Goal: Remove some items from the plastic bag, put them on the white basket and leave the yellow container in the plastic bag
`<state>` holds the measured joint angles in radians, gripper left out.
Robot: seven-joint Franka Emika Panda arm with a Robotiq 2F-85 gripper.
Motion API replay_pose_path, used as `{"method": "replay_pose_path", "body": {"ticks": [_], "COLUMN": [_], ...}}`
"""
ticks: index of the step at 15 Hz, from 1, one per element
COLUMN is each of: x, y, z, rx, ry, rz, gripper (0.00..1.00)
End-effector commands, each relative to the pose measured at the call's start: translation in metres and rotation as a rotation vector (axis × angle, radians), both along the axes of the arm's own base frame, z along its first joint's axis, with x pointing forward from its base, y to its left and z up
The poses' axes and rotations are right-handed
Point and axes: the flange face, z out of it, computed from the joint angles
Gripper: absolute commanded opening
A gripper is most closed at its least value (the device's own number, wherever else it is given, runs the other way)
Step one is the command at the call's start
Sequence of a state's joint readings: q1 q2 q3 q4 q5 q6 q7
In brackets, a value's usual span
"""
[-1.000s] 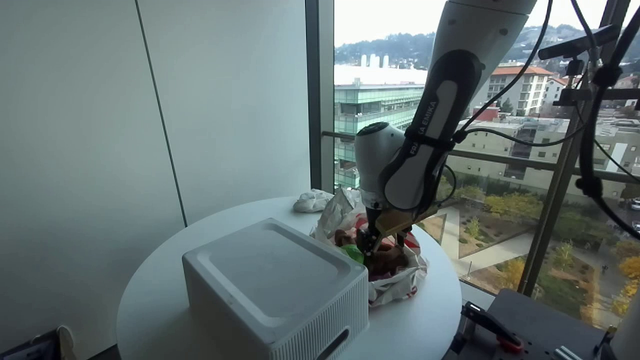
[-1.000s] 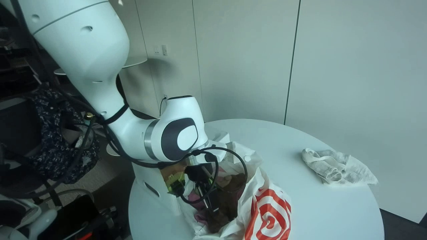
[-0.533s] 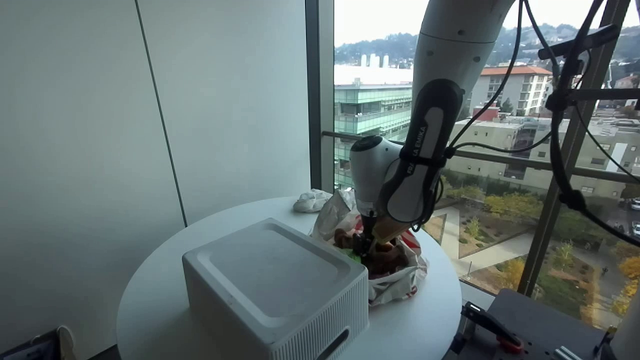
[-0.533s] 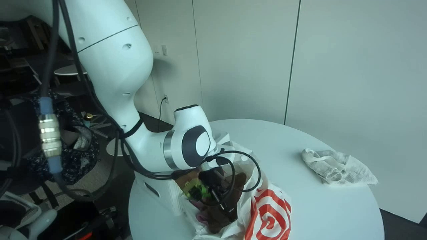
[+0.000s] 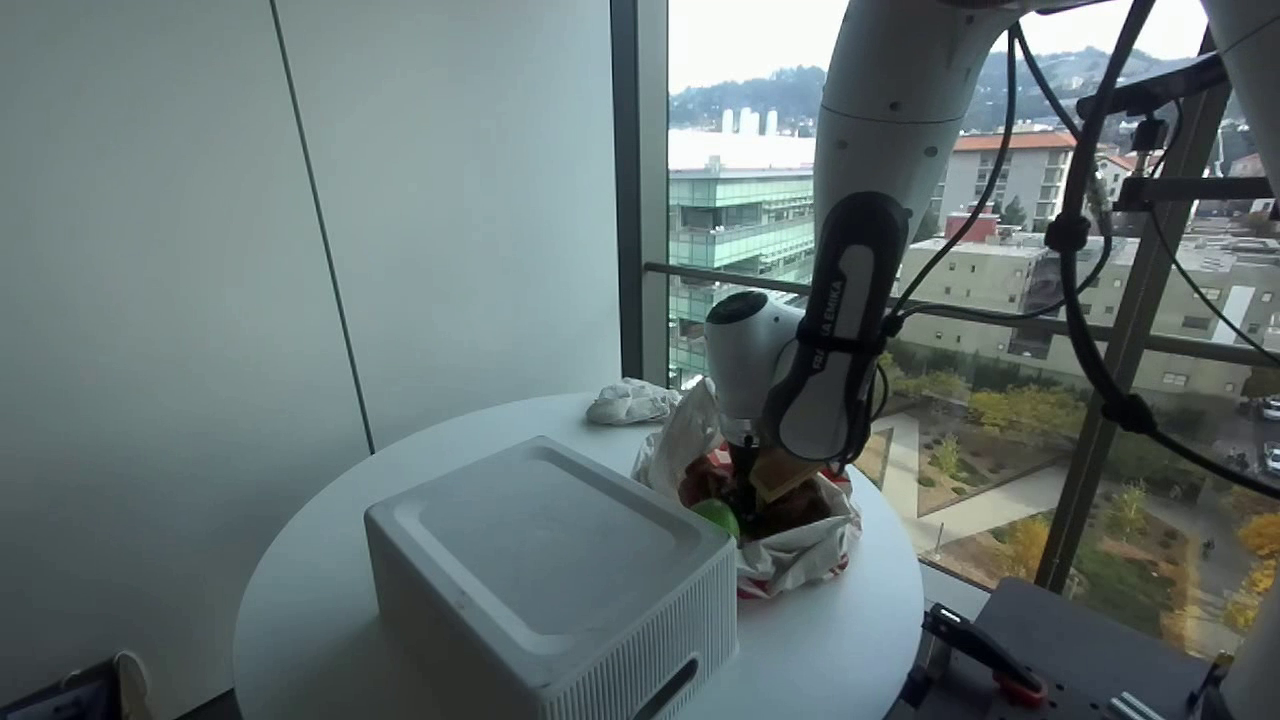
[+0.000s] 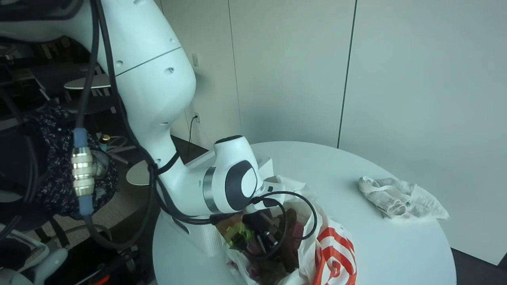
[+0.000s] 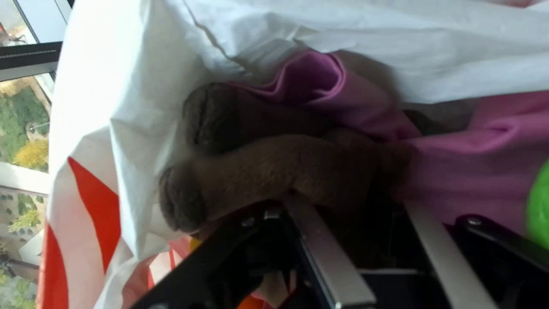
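My gripper (image 7: 354,202) reaches down into the white plastic bag (image 5: 800,560) with its red print. In the wrist view its fingers (image 7: 326,253) stand part way apart, brown plush between them; it is too dark to see whether they press on it. The brown plush toy (image 7: 274,167) lies with legs pointing to the bag's wall, next to a pink-purple cloth (image 7: 463,171). A green round thing (image 7: 540,206) sits beside it. Under the legs shows a small yellow patch (image 7: 195,243); whether that is the yellow container I cannot tell. The white basket (image 5: 550,540) has a closed, recessed face up.
Basket and bag stand close together on a round white table (image 5: 330,560). A crumpled white cloth or bag (image 6: 400,198) lies elsewhere on the table. Cables (image 6: 309,206) loop from the arm over the bag. A large window stands behind the table.
The arm has come lower over the bag. The bag has shifted and its printed side has creased. In an exterior view more of the green thing shows than half a second ago.
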<state>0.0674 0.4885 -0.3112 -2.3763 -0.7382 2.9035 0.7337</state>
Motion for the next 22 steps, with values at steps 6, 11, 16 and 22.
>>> {"method": "replay_pose_path", "body": {"ticks": [6,11,16,22], "x": [-0.019,-0.034,-0.050,-0.055], "y": [-0.014,-0.017,-0.021,0.044], "z": [0.034,0.083,0.131,0.243], "rx": [-0.036,-0.043,0.040,0.124], "ry": [0.036,0.114,0.399,0.456], "rz": [-0.041,-0.105,-0.141,0.095], "gripper": [0.14,0.13,0.09,0.14]}}
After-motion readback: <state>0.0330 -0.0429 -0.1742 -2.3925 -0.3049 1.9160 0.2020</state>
